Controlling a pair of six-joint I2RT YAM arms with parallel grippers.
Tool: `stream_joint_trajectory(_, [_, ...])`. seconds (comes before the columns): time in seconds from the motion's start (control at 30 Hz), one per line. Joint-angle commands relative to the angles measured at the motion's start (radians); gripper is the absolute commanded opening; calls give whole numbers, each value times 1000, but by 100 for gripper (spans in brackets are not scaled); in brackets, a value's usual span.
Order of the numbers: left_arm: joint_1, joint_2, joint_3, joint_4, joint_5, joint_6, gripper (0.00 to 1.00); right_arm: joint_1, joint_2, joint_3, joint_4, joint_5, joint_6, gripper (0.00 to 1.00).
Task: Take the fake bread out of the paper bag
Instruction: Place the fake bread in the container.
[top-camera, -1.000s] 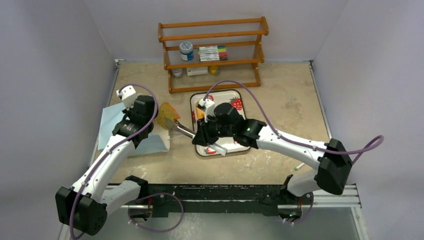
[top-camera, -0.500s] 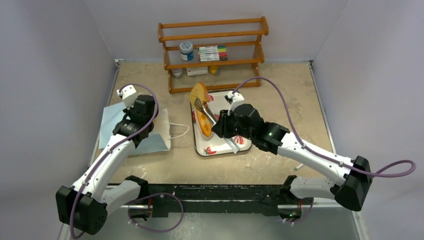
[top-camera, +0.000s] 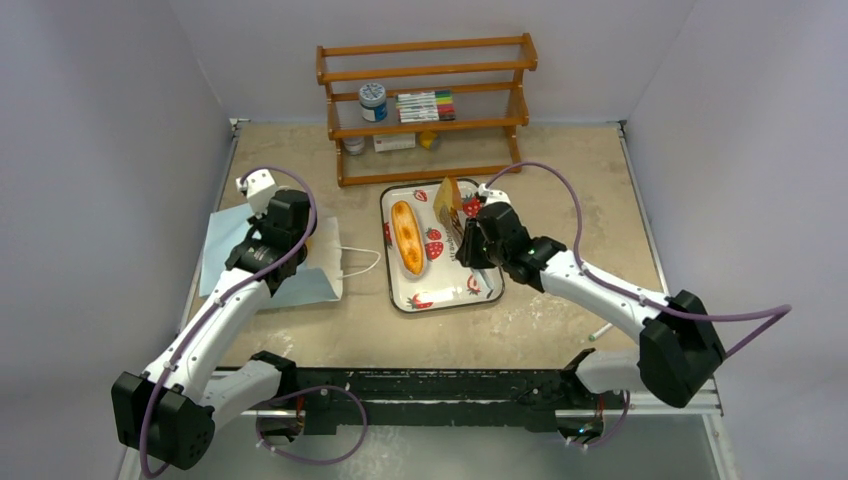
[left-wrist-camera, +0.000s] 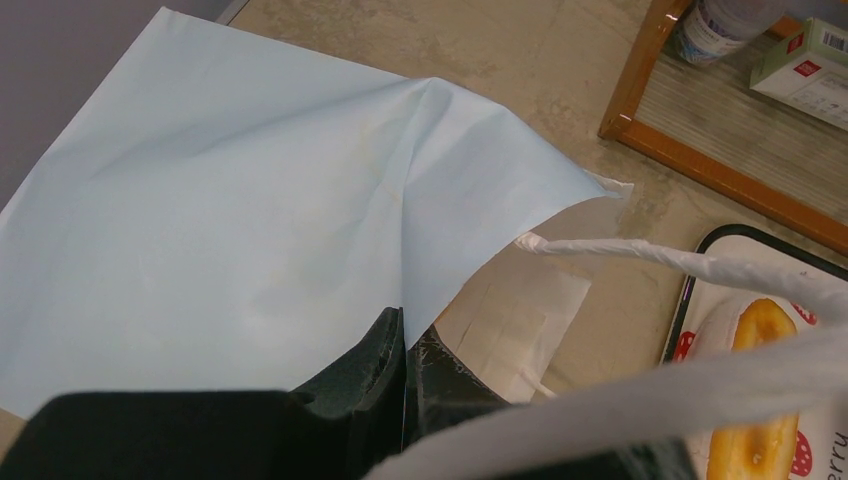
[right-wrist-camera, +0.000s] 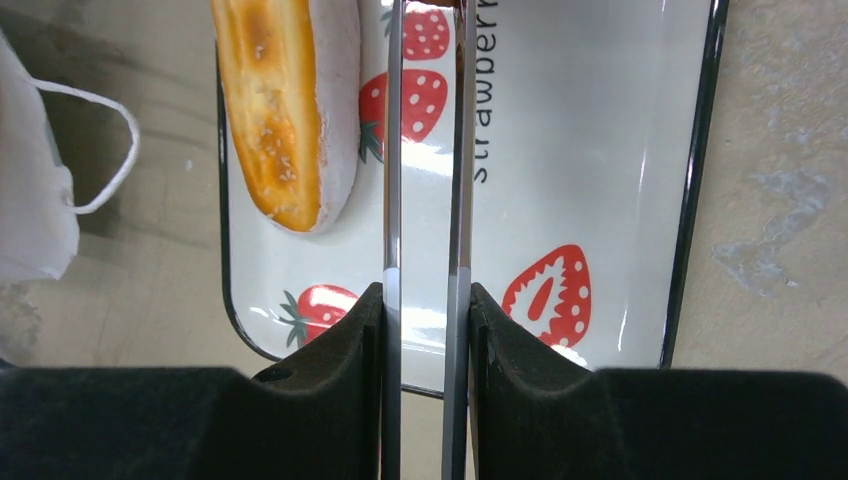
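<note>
On the counter (top-camera: 560, 180), toward its left side, we see the light blue paper bag (top-camera: 225, 245) lying mostly flat with a white cord handle (top-camera: 362, 262) trailing from its mouth, and the left tool (left-wrist-camera: 403, 340) is clamped shut on the bag's paper edge. To the right, a strawberry-print tray (top-camera: 450, 295) carries the long loaf (top-camera: 406, 237), which lies along its left half, outside the bag. Over the tray's far right part, the right tool (top-camera: 456, 218) pinches a golden-brown piece of fake bread (top-camera: 448, 203) between its thin fingers, apart from the loaf.
</note>
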Motion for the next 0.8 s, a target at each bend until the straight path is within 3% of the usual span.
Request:
stream_joint_trajectory(0.0, [4,-15,52,67,18,15,0,-21,8,-36,135,-74,44,26])
stream_joint_trajectory(0.37, [5,-2,58,80,32,20,0,-56,67,-59,189,-142,76,47])
stream_joint_trajectory(0.77, [6,8,62,93,37,23,0,-58,-16,-97,138,-190,114,48])
